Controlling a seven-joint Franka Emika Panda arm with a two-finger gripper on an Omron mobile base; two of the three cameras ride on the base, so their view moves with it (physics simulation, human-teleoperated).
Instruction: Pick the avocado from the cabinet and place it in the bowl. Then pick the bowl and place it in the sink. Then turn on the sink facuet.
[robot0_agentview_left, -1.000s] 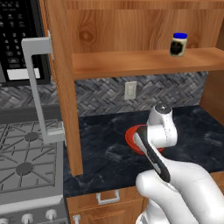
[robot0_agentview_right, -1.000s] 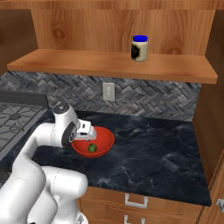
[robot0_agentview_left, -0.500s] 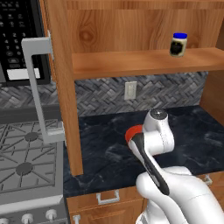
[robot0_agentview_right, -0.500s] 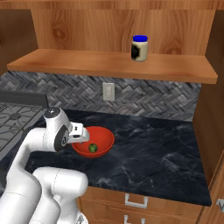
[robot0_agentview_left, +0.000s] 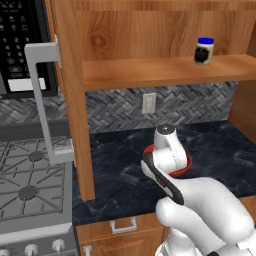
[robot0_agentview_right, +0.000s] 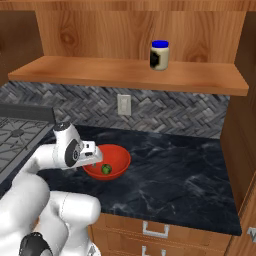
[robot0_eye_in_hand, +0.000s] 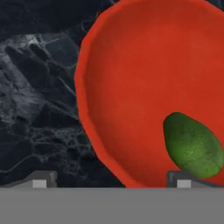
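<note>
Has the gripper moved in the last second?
Yes. In the right base view the gripper has sunk lower and shifted left away from the wall outlet, now straddling the bowl's left rim.

Glossy white rounded arm (robot0_agentview_left: 200, 210) shells; dark grey bands at joints; grey disc cap on wrist joint; two small dark grey fingertips (robot0_eye_in_hand: 40, 178) with pale pads.

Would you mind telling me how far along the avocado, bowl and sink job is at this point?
Done: the avocado lies inside the red bowl on the dark counter. In hand: the open tool sits low over the bowl's rim, one fingertip on each side, not yet gripping. Left: lifting the bowl, placing it in the sink, and turning on the faucet.
</note>
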